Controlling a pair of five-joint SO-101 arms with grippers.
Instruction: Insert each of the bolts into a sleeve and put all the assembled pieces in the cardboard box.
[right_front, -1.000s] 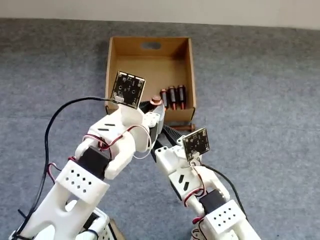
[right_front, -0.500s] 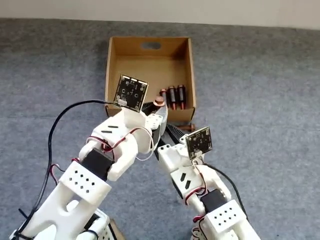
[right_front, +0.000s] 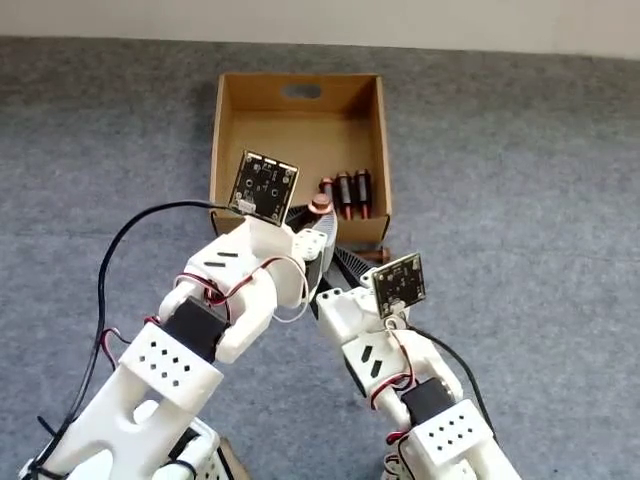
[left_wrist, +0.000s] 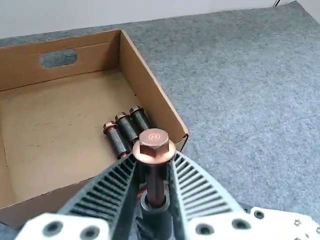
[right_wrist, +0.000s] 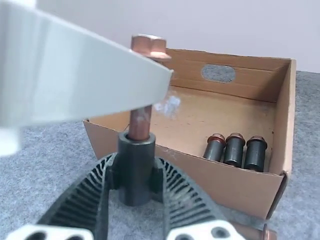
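Left gripper (left_wrist: 154, 162): clenched on the bolt (left_wrist: 156, 146), its ribbed fingers pressing the shank just below the hex head.
Right gripper (right_wrist: 136, 161): clamped around the sleeve (right_wrist: 135, 190), which stands upright between its fingers.
Bolt and sleeve: the copper shank enters the dark sleeve's top opening (how deep it sits cannot be told), and the head stands well above the sleeve's rim.
Place: both are held above the carpet (right_front: 520, 150), just in front of the near wall of the cardboard box (right_front: 298, 82).
Cardboard box: open-topped, with a hand slot in its far wall.
Assembled pieces (right_front: 346, 194): three lie side by side inside the box, at its near right corner.
Loose bolt (right_wrist: 266, 232): on the carpet by the box's near right corner, outside it.
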